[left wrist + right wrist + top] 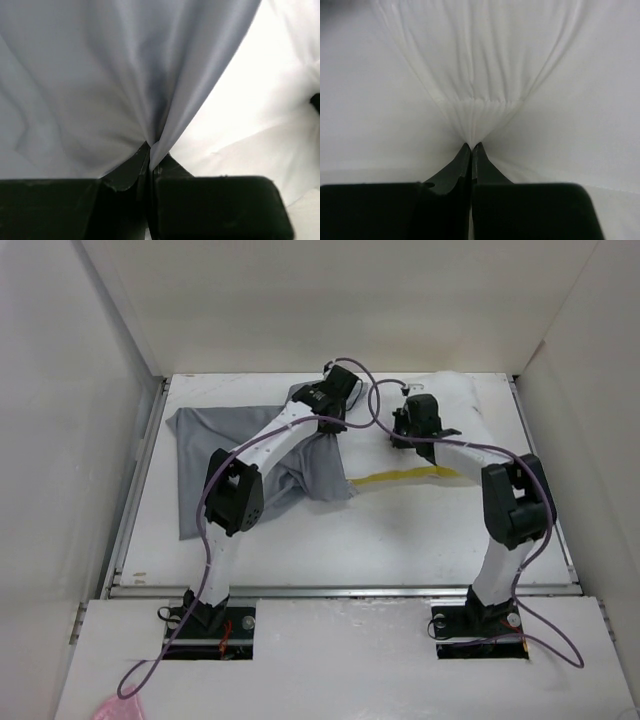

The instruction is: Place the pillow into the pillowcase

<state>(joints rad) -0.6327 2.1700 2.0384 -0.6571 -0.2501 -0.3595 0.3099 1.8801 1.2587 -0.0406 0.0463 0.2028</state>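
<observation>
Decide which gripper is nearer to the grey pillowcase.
Left. The left gripper is shut on a pinched fold of the pillowcase. The right gripper sits further right, shut on the white pillow, off the grey cloth.

The grey pillowcase (205, 450) sprawls limp and wrinkled on the left side of the table, spread flat toward the left and bunched up and folded at its right end. Up close, its cloth (100, 75) gathers into long folds that run down to one tight pinch. Just to the right lies the pillow (475, 405), white and plump, at the far right, with its yellow trim (405, 476) along the near edge. Its fabric (480, 75) is puckered into fine pleats that fan out from a single point. Pillow (260, 115) and pillowcase sit side by side, edges meeting.
</observation>
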